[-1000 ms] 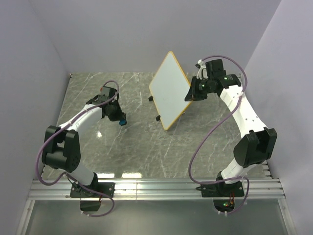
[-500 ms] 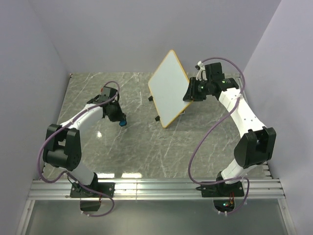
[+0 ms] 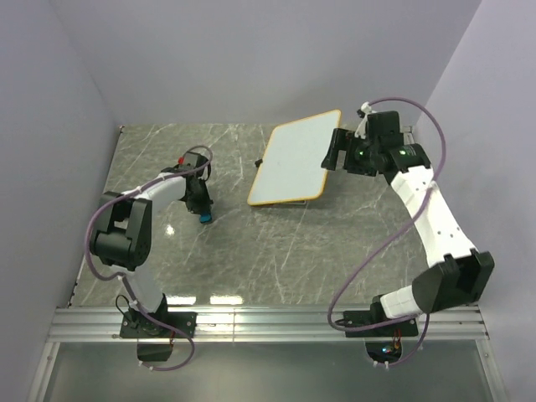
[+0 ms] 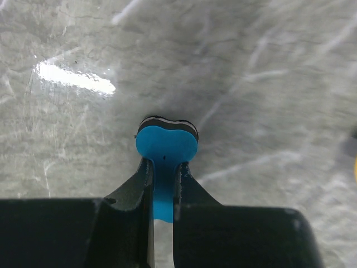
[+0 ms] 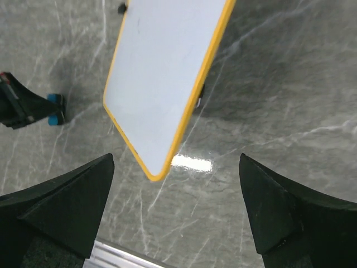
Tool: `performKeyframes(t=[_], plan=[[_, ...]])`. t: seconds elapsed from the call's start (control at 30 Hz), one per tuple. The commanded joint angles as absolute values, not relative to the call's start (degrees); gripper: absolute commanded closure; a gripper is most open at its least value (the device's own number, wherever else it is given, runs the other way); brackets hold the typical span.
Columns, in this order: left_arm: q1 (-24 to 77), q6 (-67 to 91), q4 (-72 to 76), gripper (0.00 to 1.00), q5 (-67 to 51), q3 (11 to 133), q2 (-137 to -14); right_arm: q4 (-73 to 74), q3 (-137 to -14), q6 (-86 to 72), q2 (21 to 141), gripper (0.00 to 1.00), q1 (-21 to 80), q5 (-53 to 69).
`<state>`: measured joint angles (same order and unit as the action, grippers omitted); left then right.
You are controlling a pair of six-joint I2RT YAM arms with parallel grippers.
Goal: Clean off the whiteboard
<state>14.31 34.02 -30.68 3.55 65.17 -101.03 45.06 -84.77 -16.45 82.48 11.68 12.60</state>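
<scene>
The whiteboard [image 3: 293,159] stands tilted on the grey marble table, white face up, orange-yellow rim all round; I see no writing on it. In the right wrist view the whiteboard [image 5: 162,78] is ahead of my right gripper [image 5: 176,160], which is open wide with nothing between its fingers. From above, the right gripper [image 3: 333,151] hovers just off the board's right edge. My left gripper [image 3: 202,208] is shut on the blue eraser [image 3: 205,219], left of the board. In the left wrist view the eraser [image 4: 166,144] sticks out past the left gripper [image 4: 164,167], low over the table.
Purple-grey walls close in the table on the left, back and right. A metal rail [image 3: 268,322] carrying both arm bases runs along the near edge. The board's small black feet [image 3: 260,162] show at its left side.
The right gripper opened and let go of the whiteboard, which dropped from steeply tilted to a gentler tilt. The right arm drew back to the right. The left arm shifted slightly with the eraser.
</scene>
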Motion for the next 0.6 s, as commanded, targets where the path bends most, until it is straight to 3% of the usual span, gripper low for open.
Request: performKeyframes(t=[0.0, 0.23, 0.27, 0.33, 0.37, 0.43, 0.57], plan=[[14.2, 33.0, -29.6, 1.00, 6.3, 66.6, -103.1, 44.7, -85.9, -16.5, 77.9, 0.00, 11.2, 8.6], [14.2, 34.5, -27.9, 1.00, 5.9, 66.1, -104.2, 44.9, -83.2, -16.1, 75.4, 0.00, 11.1, 8.3], [14.3, 34.5, -27.8, 0.95, 6.0, 66.1, -104.2, 44.7, -82.8, -16.3, 75.1, 0.00, 10.9, 8.6], [14.2, 34.4, -27.9, 0.76, 6.5, 66.2, -105.5, 44.3, -81.4, -16.6, 74.6, 0.00, 10.9, 9.8], [14.2, 34.3, -28.1, 0.45, 6.8, 66.4, -106.0, 44.1, -81.0, -16.9, 74.5, 0.00, 10.9, 10.4], [14.2, 34.7, -28.6, 0.04, 8.2, 66.9, -107.5, 43.5, -80.1, -17.2, 74.4, 0.00, 10.7, 11.5], [14.2, 35.5, -29.3, 0.00, 8.7, 67.6, -107.2, 43.1, -80.0, -17.7, 74.4, 0.00, 10.8, 12.4]])
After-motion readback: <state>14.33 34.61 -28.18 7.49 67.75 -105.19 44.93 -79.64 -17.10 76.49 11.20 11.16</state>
